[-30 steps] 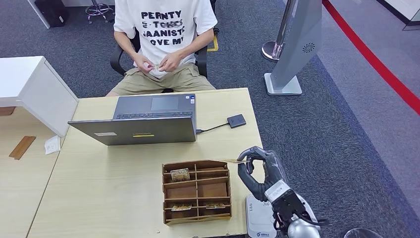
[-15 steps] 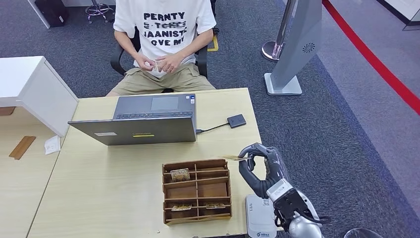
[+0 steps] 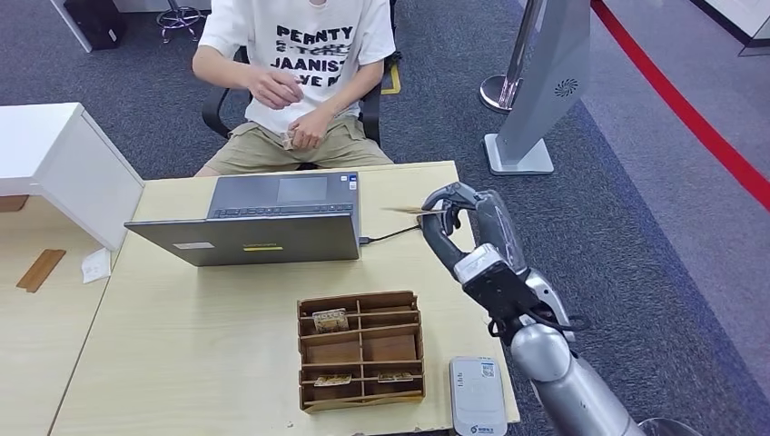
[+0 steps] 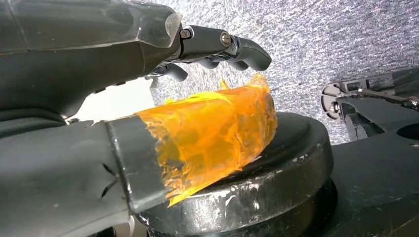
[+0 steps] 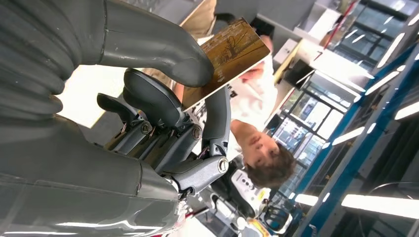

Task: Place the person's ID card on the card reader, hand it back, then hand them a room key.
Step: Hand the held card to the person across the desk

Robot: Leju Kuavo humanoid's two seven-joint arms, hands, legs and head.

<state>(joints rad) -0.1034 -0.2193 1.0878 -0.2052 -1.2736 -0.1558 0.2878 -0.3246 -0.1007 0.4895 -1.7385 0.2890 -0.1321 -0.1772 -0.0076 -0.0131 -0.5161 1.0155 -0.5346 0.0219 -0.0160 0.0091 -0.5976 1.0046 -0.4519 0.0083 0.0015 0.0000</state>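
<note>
My right hand (image 3: 461,232) is raised over the table's far right part, beyond the laptop's corner. It pinches a thin brown room key card (image 3: 405,210) between thumb and finger, and the card points toward the person (image 3: 304,54). In the right wrist view the card (image 5: 232,49) sticks out past the thumb with the person behind it. The person sits beyond the table, holds a small card (image 3: 289,141) low in one hand and lifts the other hand (image 3: 272,89). My left hand (image 4: 99,59) hangs with its fingers apart and nothing in it.
A wooden divided box (image 3: 360,350) with more key cards stands at the table's near middle. A white device (image 3: 478,397) lies at the near right edge. An open laptop (image 3: 263,218) stands at the far middle, its cable (image 3: 389,237) running toward my hand.
My right hand has lifted from beside the wooden box and moved forward toward the person, card still pinched. The person has raised one hand off the lap.
</note>
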